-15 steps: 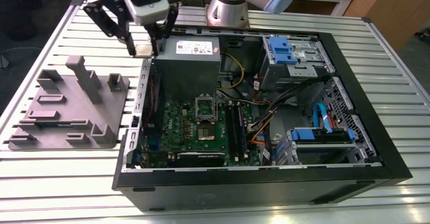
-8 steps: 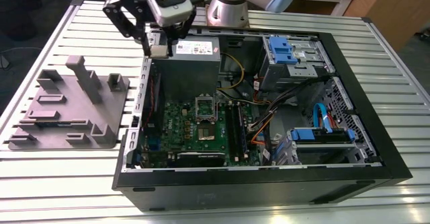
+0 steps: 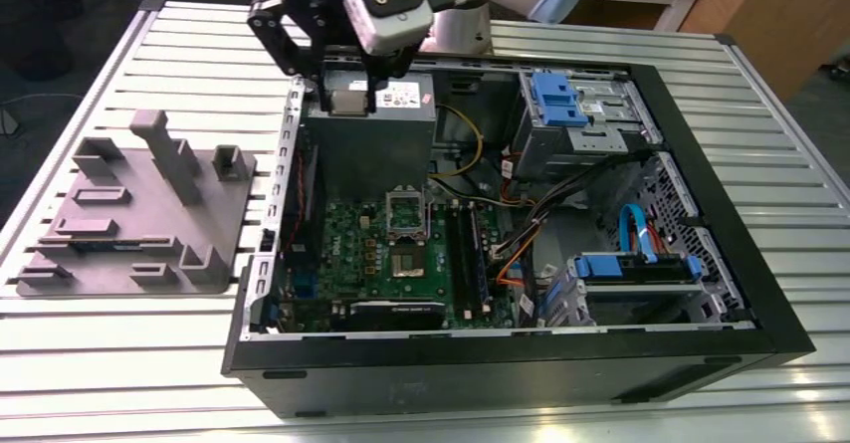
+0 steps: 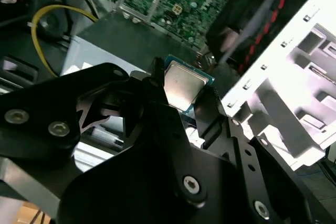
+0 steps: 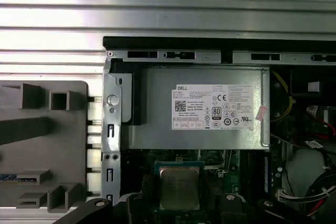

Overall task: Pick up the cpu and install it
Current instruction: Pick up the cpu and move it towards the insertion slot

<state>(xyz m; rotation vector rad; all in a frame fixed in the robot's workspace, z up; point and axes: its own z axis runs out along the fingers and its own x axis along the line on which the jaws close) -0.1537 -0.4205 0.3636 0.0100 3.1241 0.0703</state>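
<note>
Gripper point(image 3: 348, 83) hangs over the far end of the open case point(image 3: 743, 264), above the grey supply box point(image 5: 210, 108). Its fingers point(image 4: 152, 90) are closed on two opposite edges of the cpu point(image 4: 182, 85). The chip is held in the air, touching nothing else, with its metal top facing the wrist cameras. In the first wrist view the cpu point(image 5: 179, 188) lies over the near edge of the board point(image 5: 210, 156). The socket frame point(image 3: 405, 214) sits mid-board, well apart from the chip. The tray point(image 3: 133, 214) lies on the table point(image 3: 133, 363) outside the case, on the exterior view's left. Judged step: carrying the chip to the socket. To do it well, hold the chip flat, pinch the edges only and grip lightly, so nothing slips or twists. Stay clear of the case wall and the yellow cable point(image 4: 44, 22). Match the chip's corner to the socket; the corner mark cannot be made out here.
</note>
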